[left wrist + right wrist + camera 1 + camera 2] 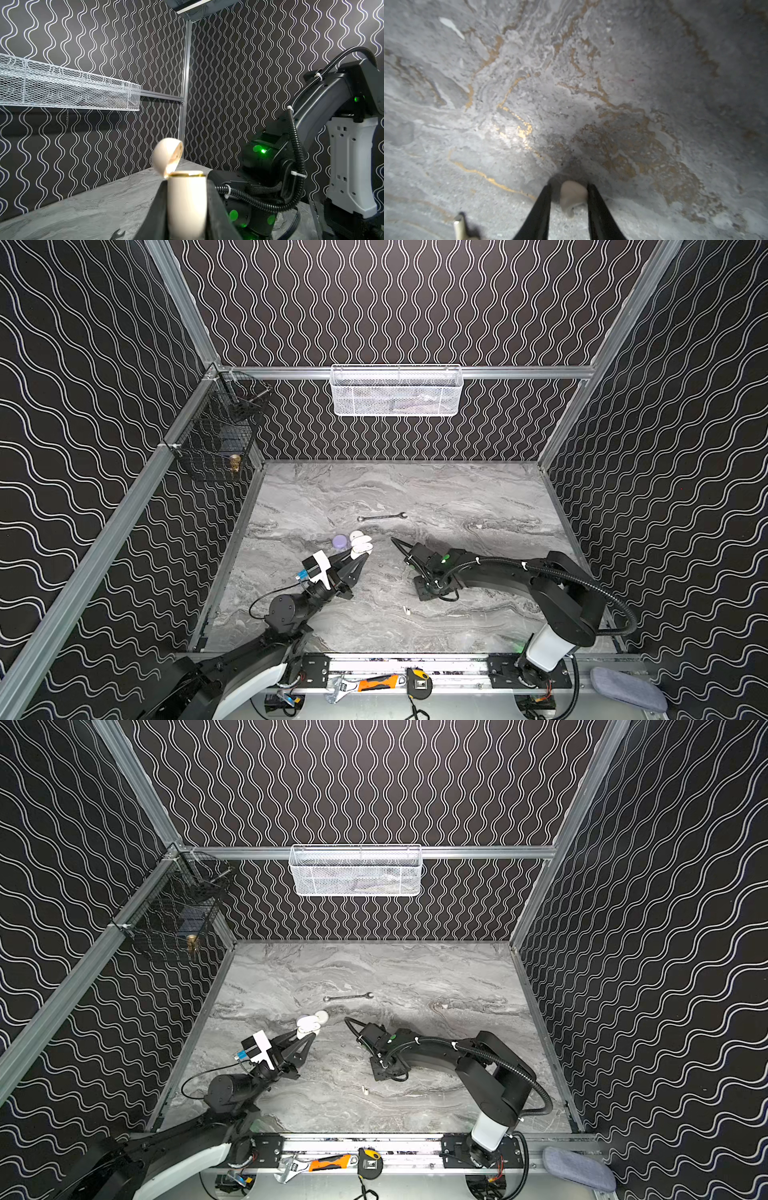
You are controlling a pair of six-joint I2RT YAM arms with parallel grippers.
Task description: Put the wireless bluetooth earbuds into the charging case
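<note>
Cream plastic makes up both the case now in hand and the earbud not yet gripped. The left gripper [187,184] is clamped on the cream charging case [187,205], gripping its side walls and holding it upright with the hinged lid [166,155] swung open. In a top view the case sits at the fingertips, just beside a lavender case [340,541]. The right gripper [569,186] stands tip-down on the marble table [633,83], jaws narrowly parted and bracketing one cream earbud [573,196]. One finger touches the bud and a shadowed gap shows at the other, so the pinch does not appear complete. A white stemmed earbud [406,610] lies loose on the table, well apart from the case and nearer the arm bases; a steel wrench [382,517] lies farther back. Handling: the earbud is judged very light, rigid and smooth-shelled, with a rounded body that may roll or squirt sideways under off-centre pressure. Take hold across the widest part of the body, not the narrow tip, using light force. The case looks equally slick; a grip low on its walls keeps the mouth clear.
</note>
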